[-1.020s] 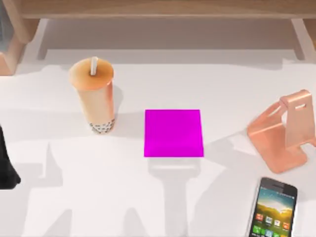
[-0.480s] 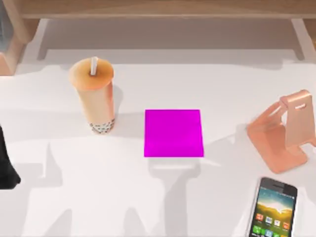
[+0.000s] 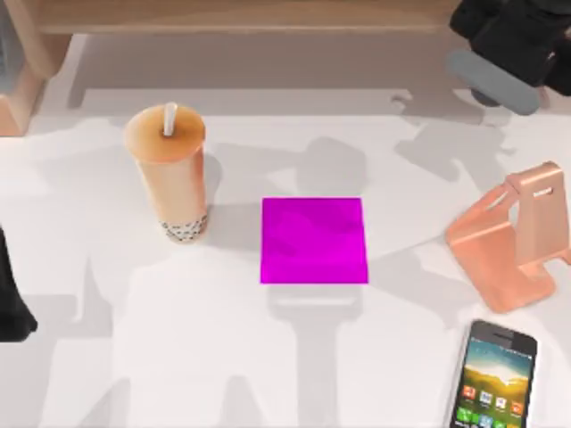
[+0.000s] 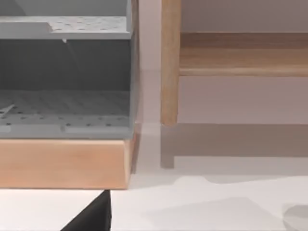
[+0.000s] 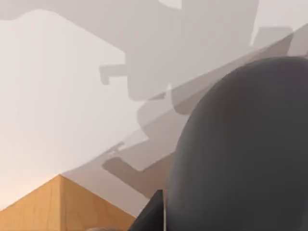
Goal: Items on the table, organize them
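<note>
A dark grey mouse (image 3: 493, 82) hangs above the table's far right corner, with my right gripper (image 3: 513, 40) shut on it. In the right wrist view the mouse (image 5: 240, 144) bulks large and close over the white table. A tall orange-beige bubble tea cup (image 3: 174, 174) with a white straw stands upright at the left. At the near right edge the smartphone (image 3: 492, 379) lies flat, screen up. My left arm (image 3: 9, 299) is parked at the left edge.
A magenta square pad (image 3: 313, 240) lies at the middle of the white table (image 3: 178, 339). A copper phone stand (image 3: 517, 236) sits at the right, above the smartphone. The wooden shelf frame (image 3: 268, 16) runs along the far edge, with a grey perforated rack (image 4: 62, 72) at its left end.
My right arm has come into the top view at the far right, carrying the mouse. New shadows fall across the table's far side. Cup, pad, stand and phone have not moved.
</note>
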Robot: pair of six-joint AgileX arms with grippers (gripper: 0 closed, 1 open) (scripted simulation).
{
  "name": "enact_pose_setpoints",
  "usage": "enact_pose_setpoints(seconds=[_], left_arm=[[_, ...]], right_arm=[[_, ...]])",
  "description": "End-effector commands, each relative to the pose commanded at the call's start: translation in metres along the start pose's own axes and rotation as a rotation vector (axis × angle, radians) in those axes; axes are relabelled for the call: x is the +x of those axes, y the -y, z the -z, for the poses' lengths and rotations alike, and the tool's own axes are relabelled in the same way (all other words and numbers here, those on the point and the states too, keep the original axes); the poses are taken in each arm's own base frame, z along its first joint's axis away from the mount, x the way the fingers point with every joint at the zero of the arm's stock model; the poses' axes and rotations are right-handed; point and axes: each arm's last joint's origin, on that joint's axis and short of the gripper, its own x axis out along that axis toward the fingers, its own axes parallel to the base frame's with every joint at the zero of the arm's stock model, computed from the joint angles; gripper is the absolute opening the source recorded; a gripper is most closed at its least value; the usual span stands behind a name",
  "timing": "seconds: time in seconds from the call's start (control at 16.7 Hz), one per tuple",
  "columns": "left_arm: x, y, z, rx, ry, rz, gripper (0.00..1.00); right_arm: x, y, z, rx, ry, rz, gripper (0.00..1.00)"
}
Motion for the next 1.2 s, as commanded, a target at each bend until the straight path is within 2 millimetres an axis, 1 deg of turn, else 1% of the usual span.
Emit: enact_pose_setpoints(seconds=[0.06,0.12,0.18,0.24,0.36,0.42,0.48,0.54,0.6,0.9,1.2], left_arm=[[0.0,0.0,0.0,0.0,0.0,0.0,1.0],[0.0,0.0,0.0,0.0,0.0,0.0,1.0],[0.0,0.0,0.0,0.0,0.0,0.0,1.0],[0.0,0.0,0.0,0.0,0.0,0.0,1.0],[0.0,0.0,0.0,0.0,0.0,0.0,1.0],[0.0,0.0,0.0,0.0,0.0,0.0,1.0],[0.0,0.0,0.0,0.0,0.0,0.0,1.0],[0.0,0.0,0.0,0.0,0.0,0.0,1.0],[0.0,0.0,0.0,0.0,0.0,0.0,1.0],[0.0,0.0,0.0,0.0,0.0,0.0,1.0],[0.0,0.0,0.0,0.0,0.0,0.0,1.0]], right_arm=[[0.009,0.028,-0.023,-0.119,0.035,0.014,0.0],[0.021,0.052,-0.047,-0.224,0.079,0.017,0.0],[0.034,0.07,-0.072,-0.313,0.131,0.008,0.0],[0.048,0.083,-0.096,-0.387,0.185,-0.009,0.0],[0.071,0.1,-0.139,-0.503,0.286,-0.047,0.0],[0.079,0.105,-0.156,-0.542,0.327,-0.065,0.0],[0.084,0.108,-0.168,-0.568,0.359,-0.081,0.0],[0.088,0.109,-0.176,-0.581,0.381,-0.095,0.0],[0.09,0.109,-0.178,-0.585,0.391,-0.101,0.0],[0.092,0.108,-0.177,-0.581,0.39,-0.103,0.0],[0.099,0.107,-0.181,-0.585,0.391,-0.101,0.0]])
